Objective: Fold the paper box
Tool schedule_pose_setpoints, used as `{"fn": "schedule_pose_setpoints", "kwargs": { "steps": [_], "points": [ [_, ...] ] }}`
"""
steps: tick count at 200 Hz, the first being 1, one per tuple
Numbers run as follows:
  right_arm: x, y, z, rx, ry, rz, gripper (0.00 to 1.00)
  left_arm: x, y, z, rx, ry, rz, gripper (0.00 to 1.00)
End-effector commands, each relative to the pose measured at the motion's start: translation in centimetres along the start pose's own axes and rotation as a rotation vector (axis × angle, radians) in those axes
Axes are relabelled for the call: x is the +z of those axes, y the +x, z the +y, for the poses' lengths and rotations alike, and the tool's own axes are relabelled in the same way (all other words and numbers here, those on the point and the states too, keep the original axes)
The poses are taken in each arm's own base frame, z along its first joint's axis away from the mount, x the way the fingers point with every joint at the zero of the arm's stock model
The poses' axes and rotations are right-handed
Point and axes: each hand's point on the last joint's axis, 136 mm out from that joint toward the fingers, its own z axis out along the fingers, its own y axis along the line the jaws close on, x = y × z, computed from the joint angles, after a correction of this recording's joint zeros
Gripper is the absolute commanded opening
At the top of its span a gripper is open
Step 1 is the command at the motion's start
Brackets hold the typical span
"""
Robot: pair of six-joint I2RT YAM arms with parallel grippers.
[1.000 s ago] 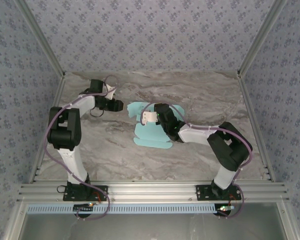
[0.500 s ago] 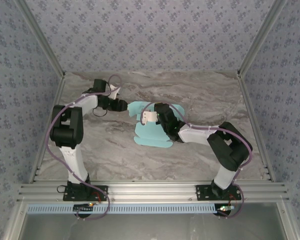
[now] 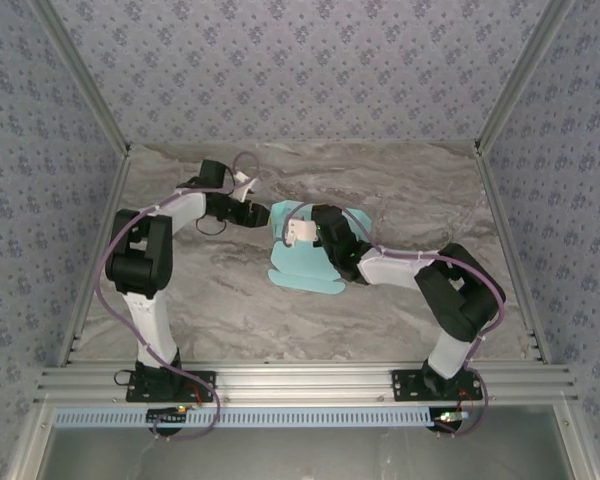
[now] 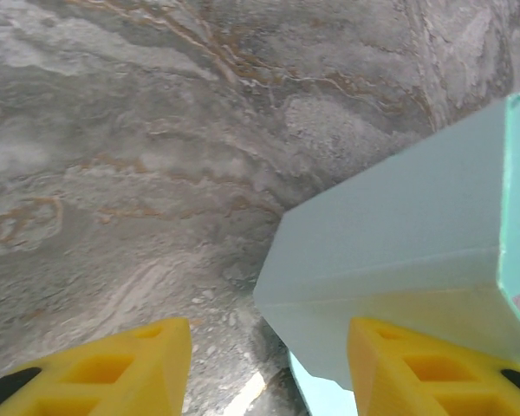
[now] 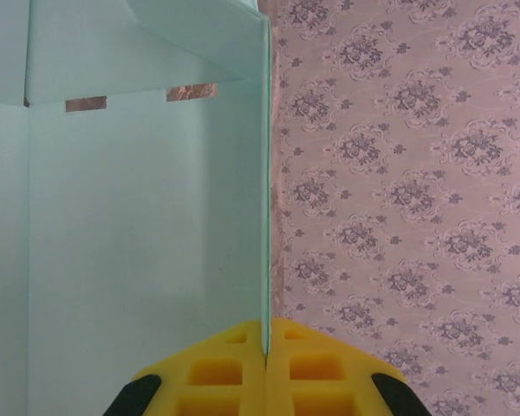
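Observation:
The paper box (image 3: 300,270) is a pale cyan card lying partly folded mid-table, with one panel raised. My right gripper (image 3: 310,222) reaches over it from the right. In the right wrist view the right gripper (image 5: 266,354) is shut on the thin edge of an upright panel of the paper box (image 5: 139,217). My left gripper (image 3: 263,216) sits at the box's left end. In the left wrist view the left gripper (image 4: 269,373) is open, low over the table, and a folded corner of the paper box (image 4: 399,234) reaches in beside its right finger (image 4: 416,368).
The marble tabletop (image 3: 400,190) has free room behind and to both sides of the box. Patterned walls (image 3: 300,70) and metal frame posts close in the table. A rail (image 3: 300,382) with both arm bases runs along the near edge.
My left arm has swung right, bringing its gripper from clear of the box up against its left end. The right arm has held still, and the box's left flap has been pushed inward.

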Motion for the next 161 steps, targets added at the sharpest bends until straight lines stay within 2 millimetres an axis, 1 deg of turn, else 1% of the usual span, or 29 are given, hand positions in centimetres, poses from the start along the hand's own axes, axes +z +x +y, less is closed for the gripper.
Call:
{"fn": "schedule_pose_setpoints", "kwargs": {
  "steps": [1, 44, 76, 105, 161],
  "points": [
    [-0.3, 0.4, -0.1, 0.038, -0.006, -0.001, 0.0, -0.1, -0.2, -1.9, 0.062, 0.069, -0.011, 0.51],
    [-0.3, 1.0, -0.1, 0.056, -0.021, -0.004, 0.0, 0.3, -0.1, -3.5, 0.119, 0.112, -0.004, 0.5],
    [-0.4, 1.1, -0.1, 0.078, -0.038, -0.018, 0.0, 0.5, 0.0, -4.0, 0.143, 0.123, -0.003, 0.5],
    [-0.4, 1.3, -0.2, 0.088, -0.044, -0.024, 0.0, 0.7, 0.0, -4.9, 0.178, 0.143, -0.006, 0.5],
    [-0.5, 1.6, 0.3, 0.069, -0.063, -0.035, 0.0, 1.2, -0.4, -5.5, 0.22, 0.141, -0.035, 0.5]
  ]
}}
